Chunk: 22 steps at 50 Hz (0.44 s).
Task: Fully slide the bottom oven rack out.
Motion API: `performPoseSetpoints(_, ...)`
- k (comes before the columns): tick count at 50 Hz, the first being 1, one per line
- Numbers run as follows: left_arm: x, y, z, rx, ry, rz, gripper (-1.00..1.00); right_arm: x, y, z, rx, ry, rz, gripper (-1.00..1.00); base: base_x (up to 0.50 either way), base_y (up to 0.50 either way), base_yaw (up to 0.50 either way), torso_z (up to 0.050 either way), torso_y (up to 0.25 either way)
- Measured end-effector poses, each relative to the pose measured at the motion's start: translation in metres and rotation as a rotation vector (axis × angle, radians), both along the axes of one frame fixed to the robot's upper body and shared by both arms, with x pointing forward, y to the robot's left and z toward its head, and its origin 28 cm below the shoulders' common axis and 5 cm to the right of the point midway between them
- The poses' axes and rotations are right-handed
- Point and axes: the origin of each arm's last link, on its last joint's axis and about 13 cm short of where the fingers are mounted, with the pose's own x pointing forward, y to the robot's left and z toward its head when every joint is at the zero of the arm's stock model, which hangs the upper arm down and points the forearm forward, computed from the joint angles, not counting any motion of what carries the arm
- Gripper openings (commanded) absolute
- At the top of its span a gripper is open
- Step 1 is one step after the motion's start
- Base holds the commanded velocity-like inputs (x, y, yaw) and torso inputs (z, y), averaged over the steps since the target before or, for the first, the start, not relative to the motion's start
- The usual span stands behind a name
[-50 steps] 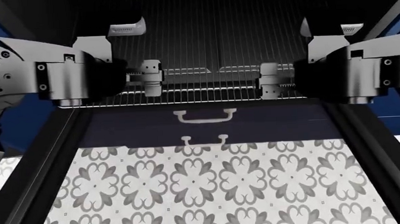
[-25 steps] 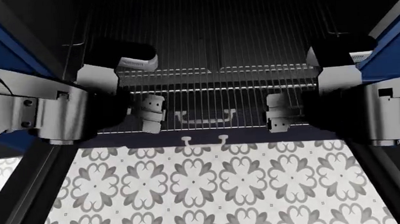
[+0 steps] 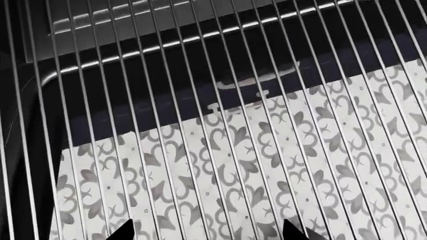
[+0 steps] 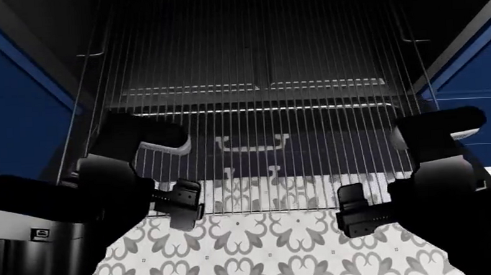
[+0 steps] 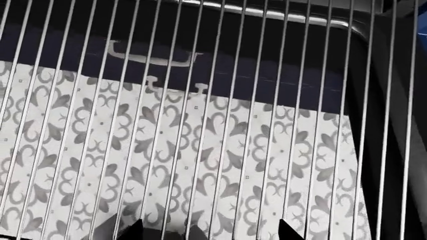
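The bottom oven rack, a wide grid of thin silver wires, sticks far out of the dark oven toward me; its front border lies over the patterned floor. My left gripper sits at the rack's front edge on the left, my right gripper at the front edge on the right. In the left wrist view the rack fills the picture, and the left gripper shows two dark tips wide apart with several wires between them. The right wrist view shows the rack and the right gripper the same way.
Blue cabinet fronts flank the oven on the left and right. Two white drawer handles show through the wires. The oven's silver front edge crosses under the rack. Grey-and-white patterned floor lies below.
Both grippers have moved toward me, and the rack's front edge has come with them, from near the oven's front edge to well out over the floor.
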Motion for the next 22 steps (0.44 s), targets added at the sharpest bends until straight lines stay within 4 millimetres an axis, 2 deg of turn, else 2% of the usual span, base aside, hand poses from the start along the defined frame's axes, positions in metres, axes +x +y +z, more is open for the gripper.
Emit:
performPoseSetpoints(6, -0.020, 0.000, -0.010, 0.000, -0.001, 0.002, 1.00, -0.018, -0.002, -0.007, -0.016, 0.022, 0.026, 1.00, 0.00, 0.00, 0.00, 0.000, -0.033)
performPoseSetpoints(22, -0.037, -0.003, -0.036, -0.071, -0.132, 0.084, 1.00, -0.011, -0.023, 0.007, 0.232, 0.097, -0.101, 1.00, -0.01, 0.00, -0.01, 0.000, -0.025)
